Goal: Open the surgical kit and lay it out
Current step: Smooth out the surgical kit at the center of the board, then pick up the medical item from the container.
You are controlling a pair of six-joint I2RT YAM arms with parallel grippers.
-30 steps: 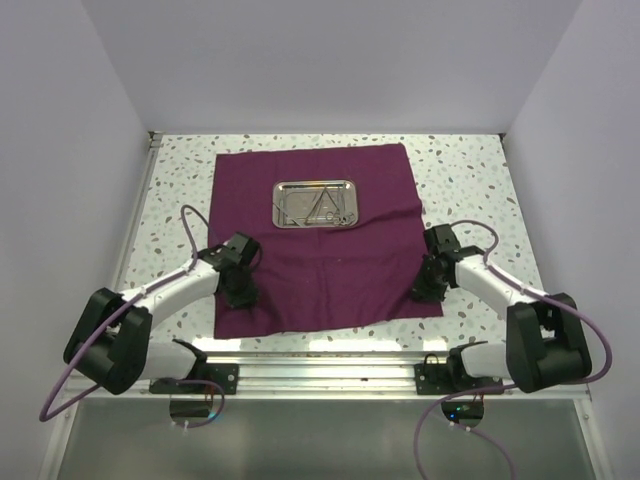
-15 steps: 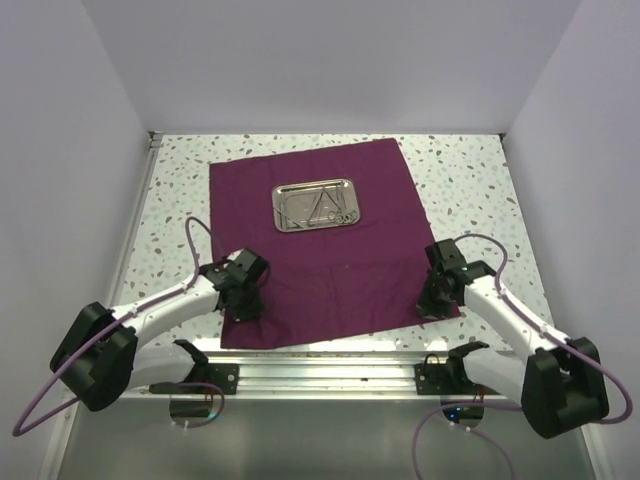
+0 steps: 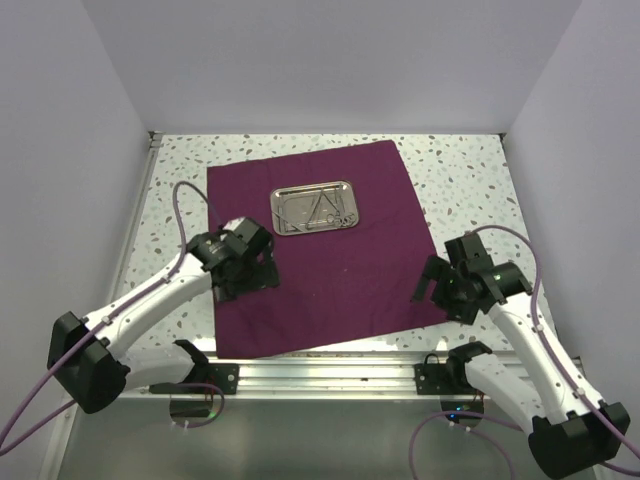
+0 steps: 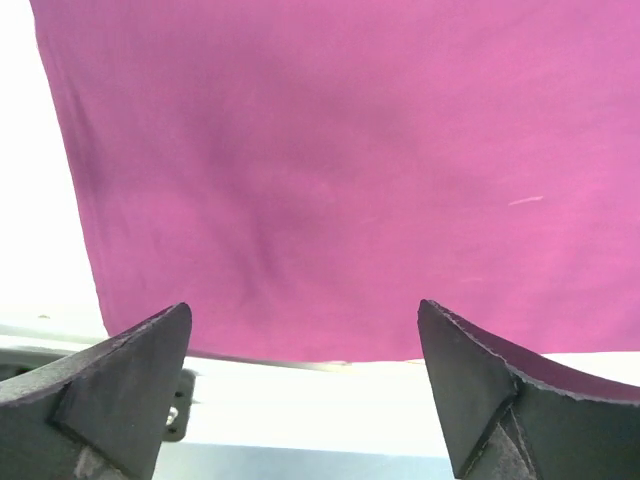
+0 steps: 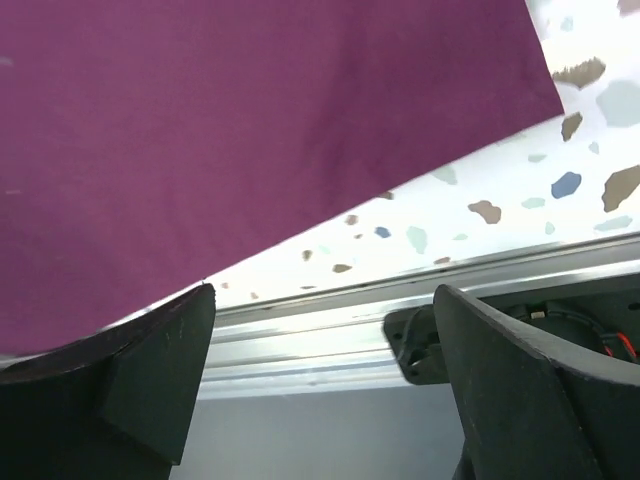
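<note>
Dark plum cloth wrap (image 3: 330, 270) lies spread flat at centre frame on the speckled bench (image 3: 470, 170). A shiny rectangular steel tray (image 3: 275, 208) holding thin silver instruments (image 3: 322, 207) sits upper centre. Left tool (image 4: 303, 320) and right tool (image 5: 323, 300) are both spread and empty over the cloth's lower corners.

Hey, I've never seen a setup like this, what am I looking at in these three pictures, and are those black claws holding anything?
Two robot arms are bolted to the near edge of a speckled table. One picture looks down from above; the other two come from wrist cameras. A purple cloth lies spread flat, with a steel tray of thin instruments on it. The left gripper hangs over the cloth, the right gripper by its near right corner. Both are open and hold nothing.
</note>
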